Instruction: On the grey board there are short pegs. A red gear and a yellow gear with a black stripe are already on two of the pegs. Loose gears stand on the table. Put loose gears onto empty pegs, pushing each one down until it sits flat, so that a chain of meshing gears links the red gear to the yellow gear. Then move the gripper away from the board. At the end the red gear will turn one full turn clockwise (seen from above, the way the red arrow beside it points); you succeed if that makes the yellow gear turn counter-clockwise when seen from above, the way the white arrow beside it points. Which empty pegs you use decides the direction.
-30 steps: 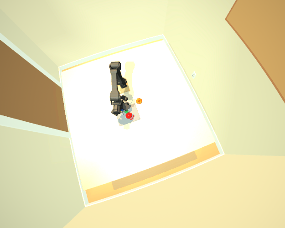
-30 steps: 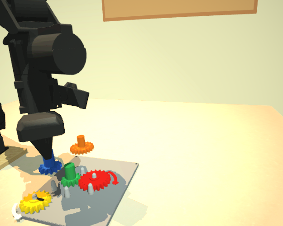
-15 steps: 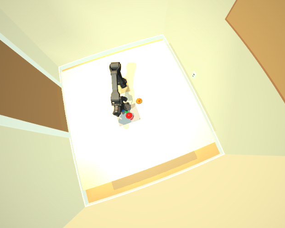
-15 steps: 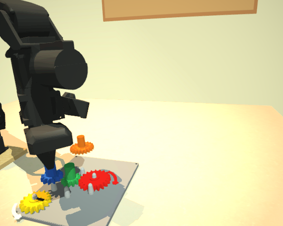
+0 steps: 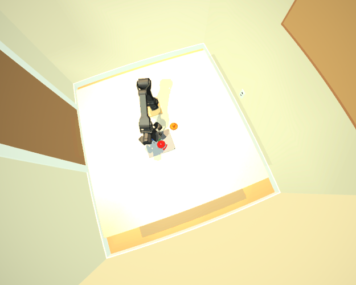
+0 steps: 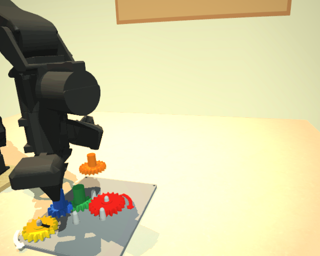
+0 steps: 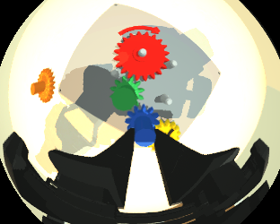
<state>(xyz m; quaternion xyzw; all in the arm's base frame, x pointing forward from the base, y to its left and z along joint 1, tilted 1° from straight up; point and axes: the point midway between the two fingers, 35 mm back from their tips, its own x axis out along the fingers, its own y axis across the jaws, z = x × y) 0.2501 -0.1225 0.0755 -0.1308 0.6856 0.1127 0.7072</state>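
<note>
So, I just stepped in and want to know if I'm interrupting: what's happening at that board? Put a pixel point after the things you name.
A black robot arm grips the blue gear [image 6: 60, 208] [image 7: 144, 118] by its stem, between the green gear [image 6: 80, 202] [image 7: 126, 94] and the yellow gear [image 6: 40, 228] [image 7: 171, 127]. The green one stands beside the red gear [image 5: 159, 144] [image 6: 107, 204] [image 7: 141, 56]. Whether the blue one sits flat, I can't tell. The orange gear [image 5: 174, 126] [image 6: 92, 167] [image 7: 46, 85] stands off the board [image 5: 171, 147] [image 6: 143, 188] [image 7: 94, 45].
</note>
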